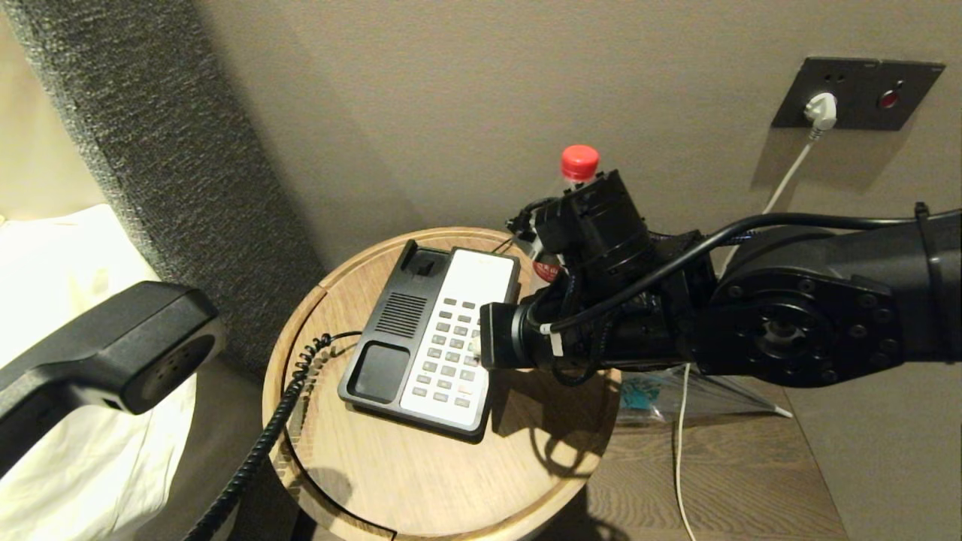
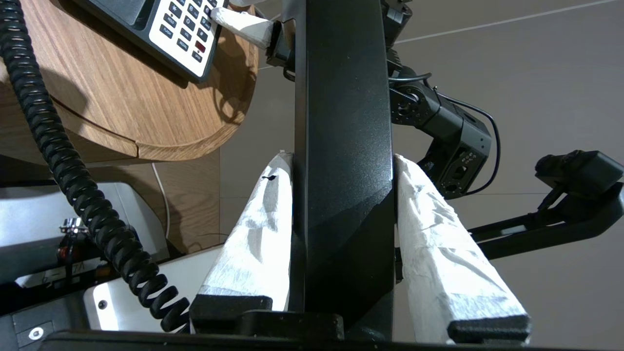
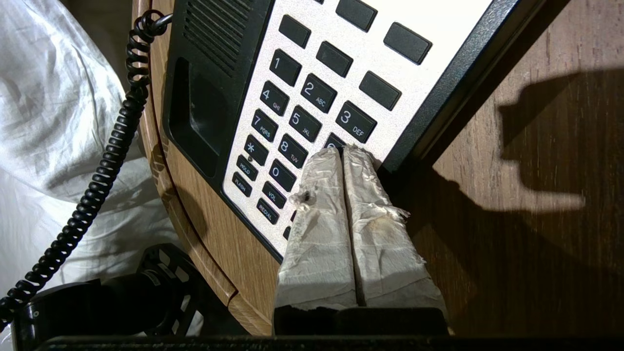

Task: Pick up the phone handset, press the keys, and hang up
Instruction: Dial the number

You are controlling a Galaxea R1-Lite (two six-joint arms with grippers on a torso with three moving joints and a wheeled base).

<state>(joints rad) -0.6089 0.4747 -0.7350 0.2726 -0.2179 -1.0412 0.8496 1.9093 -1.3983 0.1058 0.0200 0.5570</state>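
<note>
Phone handset [image 2: 341, 146] clamped in left gripper [image 2: 343, 234] beside the table [image 1: 421, 466], right gripper [image 3: 342, 153] closed, empty, tips on the phone base's [image 1: 428, 338] keys [image 3: 302, 122].

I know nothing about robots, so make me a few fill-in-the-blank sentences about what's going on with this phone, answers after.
1. The left tool is clamped on the phone ____, held away from the table.
2. The right tool, fingers together, touches the phone base's ____.
3. The base rests on a round ____ table.
4. Behind the right arm stands a bottle with a ____ cap.

Missing words: handset; keypad; wooden; red
</note>
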